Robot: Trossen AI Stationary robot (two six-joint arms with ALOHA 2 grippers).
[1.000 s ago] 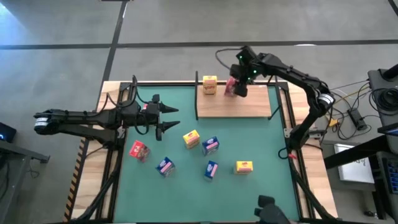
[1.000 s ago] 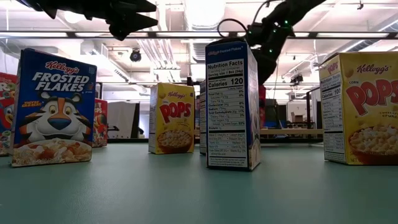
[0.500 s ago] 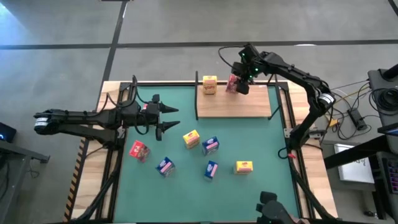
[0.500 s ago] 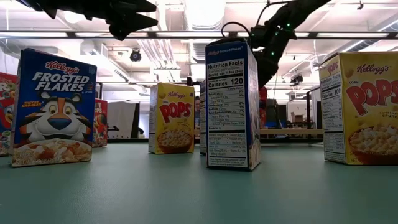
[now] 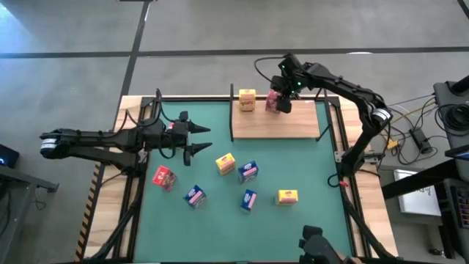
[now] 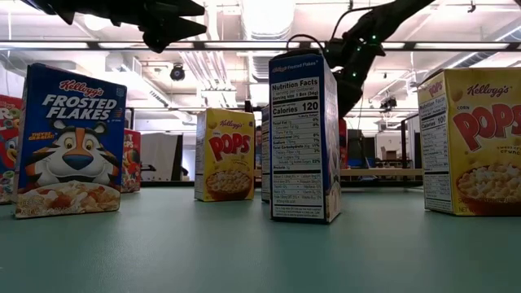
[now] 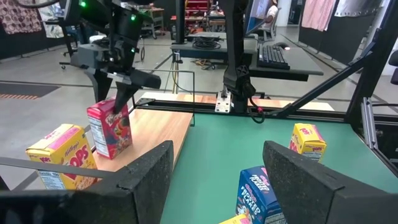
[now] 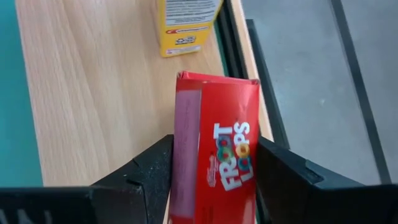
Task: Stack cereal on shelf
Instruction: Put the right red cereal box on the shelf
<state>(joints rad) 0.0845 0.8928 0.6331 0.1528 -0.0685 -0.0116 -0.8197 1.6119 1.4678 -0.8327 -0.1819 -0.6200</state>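
My right gripper [image 5: 279,101] is over the far part of the light-wood shelf [image 5: 282,125], shut on a red Froot Loops cereal box [image 8: 217,143]. A yellow cereal box [image 5: 248,100] stands on the shelf just left of it. Seven more small boxes stand on the green mat: two red [image 5: 163,177], two yellow [image 5: 225,163] and three blue. My left gripper [image 5: 201,139] hangs open above the mat's left part, touching nothing. My right gripper pinches the red box at its upper end [image 7: 117,107] between the two fingers [image 8: 149,177], coming from above and pointing down. The box hangs nearly upright, a little tilted, with its lower end [image 7: 113,152] at the shelf board. Whether it rests there I cannot tell.
Thin black posts [image 5: 232,114] stand at the shelf's corners, and a black frame runs along the table's edges. Bare board [image 5: 293,126] lies right of and nearer than the red box. The boxes on the mat stand in a loose cluster near its middle.
My right gripper, keeping its hold on the red box, has shifted slightly toward the table's far edge and then come back to about where it was. The left arm and the other boxes have kept still.
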